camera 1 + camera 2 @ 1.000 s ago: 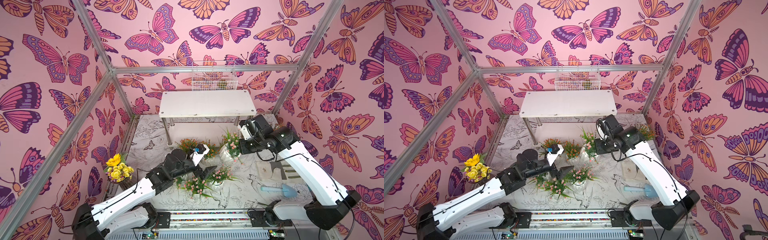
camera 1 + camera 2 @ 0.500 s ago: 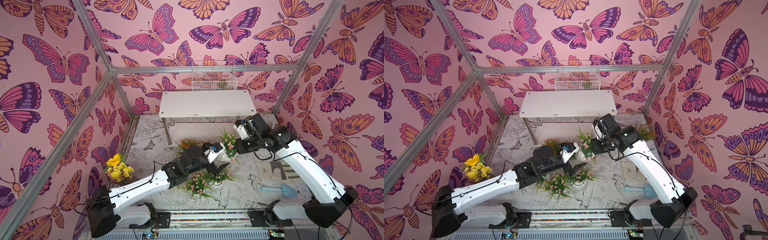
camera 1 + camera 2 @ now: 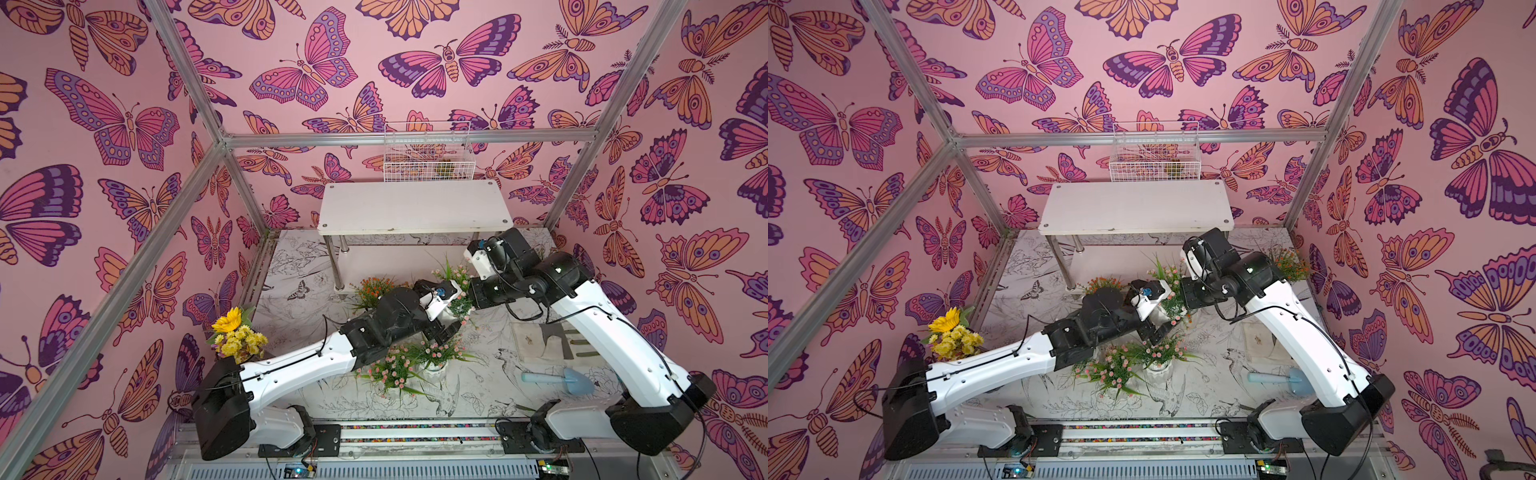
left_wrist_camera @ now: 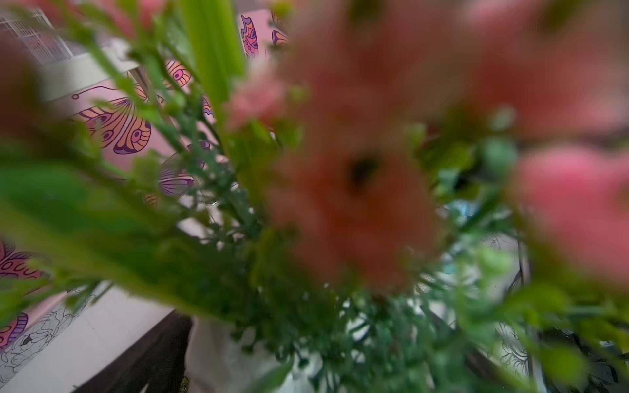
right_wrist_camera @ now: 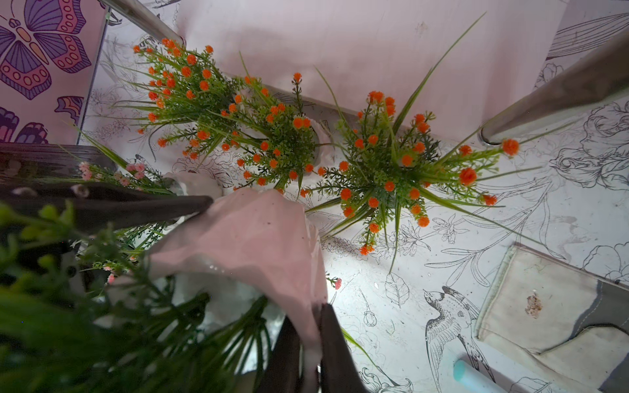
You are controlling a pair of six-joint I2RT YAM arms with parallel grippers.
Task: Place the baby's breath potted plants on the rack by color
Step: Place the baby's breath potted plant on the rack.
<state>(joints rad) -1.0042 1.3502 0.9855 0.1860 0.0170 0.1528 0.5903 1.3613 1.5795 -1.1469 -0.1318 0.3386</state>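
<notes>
Right tool (image 5: 311, 343): closed tight, pinching the wall of the white pot of the held pink plant (image 5: 245, 238). A rim pinch keeps the fingers out of the foliage.
Held pink plant: hangs from that pinch, seemingly off the bench (image 3: 291, 316). It is mid-scene, just in front of the rack (image 3: 415, 208).
Left tool (image 3: 451, 320): reaches in from the left and meets the right tool at the same cluster. Its wrist view is swamped by blurred pink blooms, with a white pot low between dark fingers. I cannot tell whether it is gripping.
Likely reason for the meeting: either a handover or a reach for a neighbouring pink pot. The views do not settle which.
Rack: stands at the far side, against the wall. Its top board is bare in both top views, so no plant has been shelved there.
Orange plants (image 5: 391, 163): three stand upright on the bench, close together along the rack's near edge.
Near pink plants (image 3: 390, 370): two stand touching, near the bench's front and below the left arm.
Task stage: early, by my reading; sorting by color is still all ahead.
Risk: the sprigs tangle easily and could drag a neighbour along.
Bystanders: the sunflower bouquet (image 3: 235, 336) at the left and the wire basket (image 3: 428, 156) behind the rack.
</notes>
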